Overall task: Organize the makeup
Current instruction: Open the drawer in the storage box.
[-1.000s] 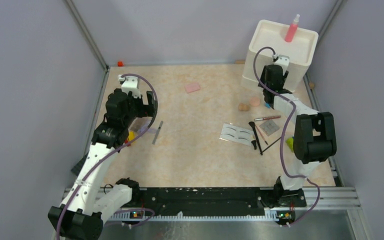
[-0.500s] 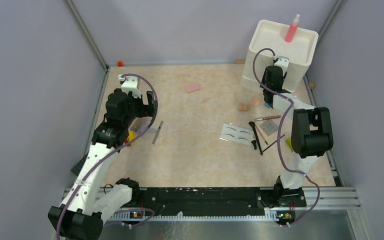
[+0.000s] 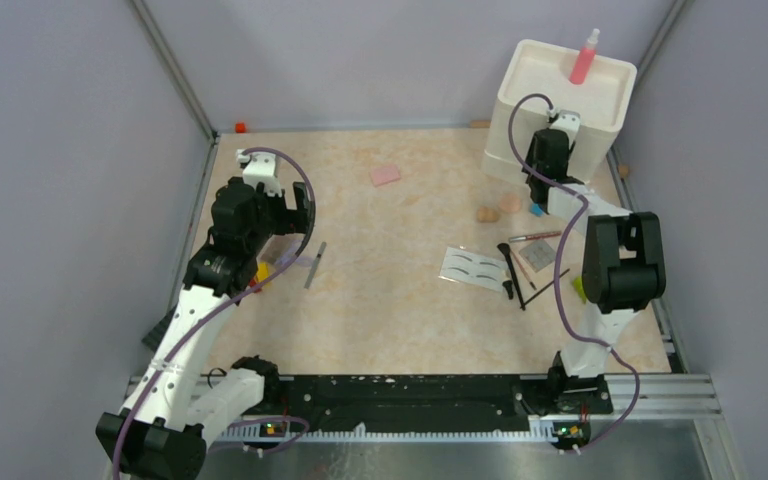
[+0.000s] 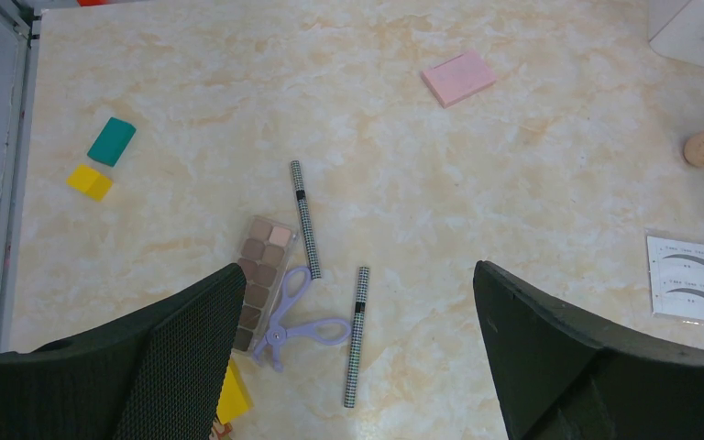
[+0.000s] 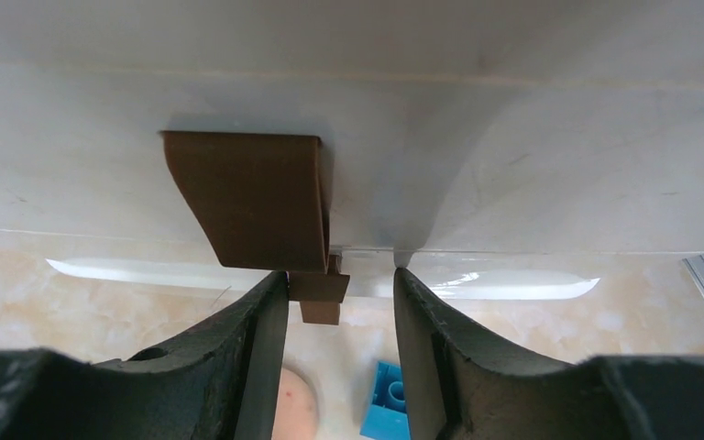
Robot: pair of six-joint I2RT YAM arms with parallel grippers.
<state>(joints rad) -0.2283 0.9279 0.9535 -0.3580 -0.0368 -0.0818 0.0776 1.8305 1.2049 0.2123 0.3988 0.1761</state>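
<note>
Grey-checked pencil (image 4: 357, 339) lies under the left gripper (image 4: 357, 268), between its wide-open jaws, long axis crossing their closing line. Farther off, the right gripper (image 5: 341, 273), jaws partly apart, hovers above a peach sponge (image 5: 293, 412) and blue block (image 5: 387, 412), the nearer arm to that sponge. Whether it pinches the brown piece (image 5: 257, 202) just ahead I cannot tell. Beyond rises the white bin (image 5: 513, 137), pink spray bottle (image 3: 583, 60) on top.

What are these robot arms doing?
They are tidying makeup. The right end effector hangs, jaws apart, at the front wall of the white plastic bin, by a flat brown piece. The pink white-capped spray bottle already stands on top of the bin. The left end effector hovers wide open over two thin checked pencils, holding nothing.
</note>
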